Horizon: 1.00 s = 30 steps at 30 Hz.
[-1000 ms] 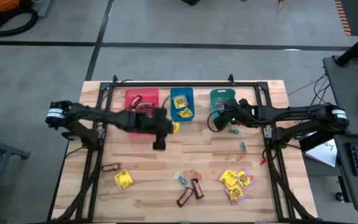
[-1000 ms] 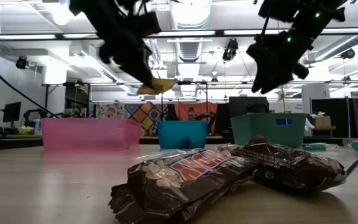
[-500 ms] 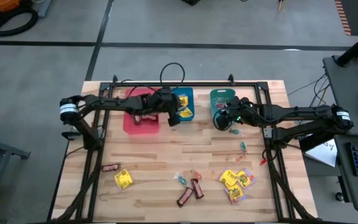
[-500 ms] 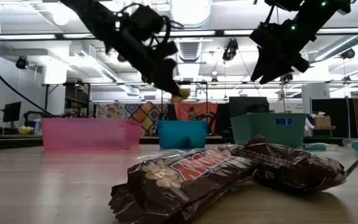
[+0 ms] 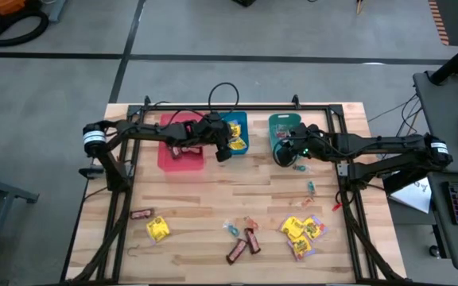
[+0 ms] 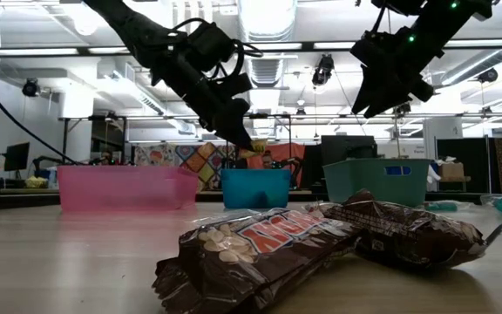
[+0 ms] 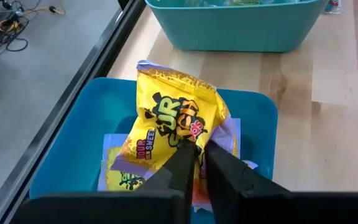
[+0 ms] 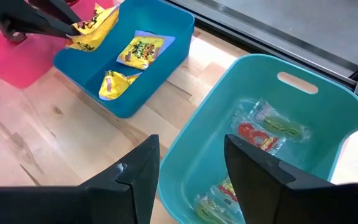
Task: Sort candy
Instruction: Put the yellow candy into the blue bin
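Observation:
My left gripper (image 7: 199, 152) (image 5: 227, 146) is starting to open on a yellow candy packet (image 7: 173, 115) above the blue bin (image 5: 222, 121). More yellow packets (image 8: 140, 48) lie inside that bin. My right gripper (image 8: 191, 158) (image 5: 281, 152) hovers open over the near end of the teal bin (image 8: 303, 93), which holds clear-wrapped sweets (image 8: 263, 130). On the near part of the table lie yellow packets (image 5: 299, 231) (image 5: 157, 229), brown bars (image 5: 242, 245) (image 5: 140, 214) and teal twist pieces (image 5: 311, 187). My left gripper pinches the yellow packet by its near edge (image 7: 190, 142) between the two fingers. The fingers (image 6: 234, 131) slant down toward the far right. The packet sticks out past the fingertips, lifted above the blue bin's rim (image 6: 255, 172).
The red bin (image 5: 164, 156) stands left of the blue one and holds dark bars. All three bins line the far edge inside a black frame (image 5: 229, 106). The middle strip of the table between bins and loose candy is bare wood (image 5: 237, 187).
My left gripper has carried the yellow packet from over the table's middle toward the far edge and right, ending above the blue bin, then dipped slightly toward it. It was shut on the packet and is now starting to open.

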Motion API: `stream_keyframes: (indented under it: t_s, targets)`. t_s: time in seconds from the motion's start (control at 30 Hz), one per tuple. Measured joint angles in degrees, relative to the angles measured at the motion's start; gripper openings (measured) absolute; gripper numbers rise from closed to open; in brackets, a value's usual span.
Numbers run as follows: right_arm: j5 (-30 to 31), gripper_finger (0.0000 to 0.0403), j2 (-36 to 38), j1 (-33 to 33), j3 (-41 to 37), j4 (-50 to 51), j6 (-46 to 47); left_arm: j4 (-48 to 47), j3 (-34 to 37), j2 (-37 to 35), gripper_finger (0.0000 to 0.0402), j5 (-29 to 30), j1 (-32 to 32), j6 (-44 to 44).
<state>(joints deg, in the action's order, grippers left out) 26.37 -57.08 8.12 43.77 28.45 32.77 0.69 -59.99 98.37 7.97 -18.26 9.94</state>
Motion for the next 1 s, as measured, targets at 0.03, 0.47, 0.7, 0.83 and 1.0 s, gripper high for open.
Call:
stream_keyframes:
  t_s: [0.03,0.47,0.7,0.83,1.0]
  targets:
    - [0.0,0.0171,0.0,0.0,0.0,0.0,0.0,0.0,0.0,0.0,0.0029,0.0,0.0,-0.1]
    - [-1.5,0.0171,0.0,0.0,0.0,-0.5,0.6,-0.9,0.0,0.0,0.0114,0.0,0.0,-3.0]
    - [-1.5,0.0171,0.0,0.0,0.0,-0.5,0.6,-2.3,0.0,0.0,0.0172,0.0,0.0,-3.7]
    - [-1.5,0.0171,0.0,0.0,0.0,-0.5,0.6,-3.3,0.0,0.0,0.0207,0.3,0.0,-5.3]
    - [-1.5,0.0171,0.0,0.0,0.0,-0.5,0.6,-4.0,-0.3,0.0,0.0219,0.5,-0.2,-11.0]
